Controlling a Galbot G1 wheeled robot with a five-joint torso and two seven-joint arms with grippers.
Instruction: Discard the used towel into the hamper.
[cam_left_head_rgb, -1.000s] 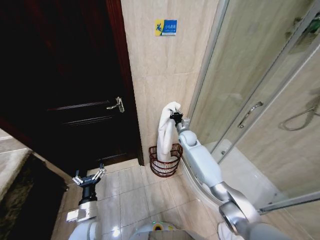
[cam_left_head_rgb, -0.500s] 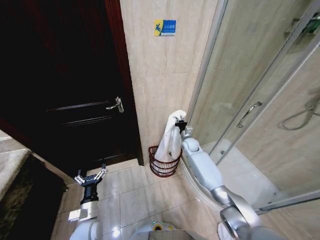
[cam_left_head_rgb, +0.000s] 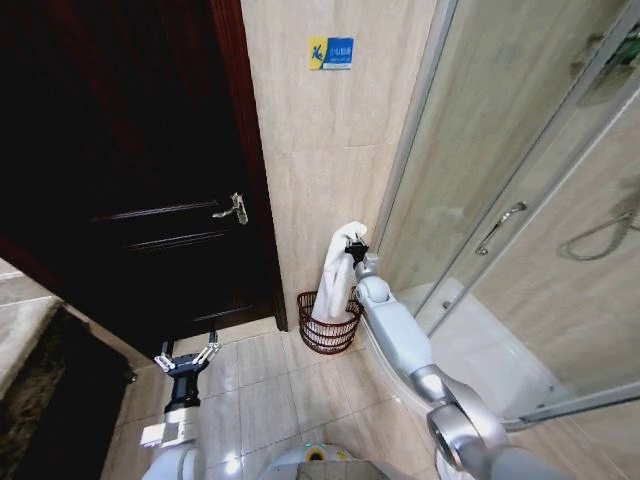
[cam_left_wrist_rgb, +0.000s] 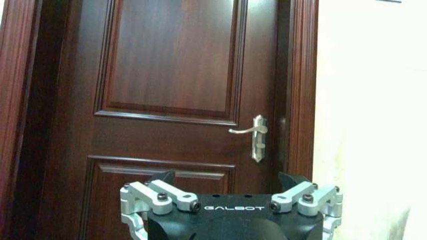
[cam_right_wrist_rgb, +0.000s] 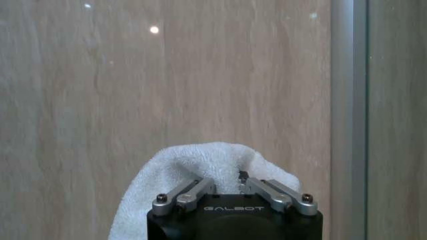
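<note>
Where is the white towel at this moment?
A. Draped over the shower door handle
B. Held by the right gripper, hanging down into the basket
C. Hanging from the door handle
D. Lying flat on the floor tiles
B: the right gripper is shut on the top of the towel, whose lower end hangs inside the rim of the basket by the tiled wall.

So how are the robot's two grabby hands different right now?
The right gripper is shut on the white towel above the hamper; the left gripper is open and holds nothing. The right is raised near the tiled wall; the left waits low, facing the dark door. Both are black and silver.
</note>
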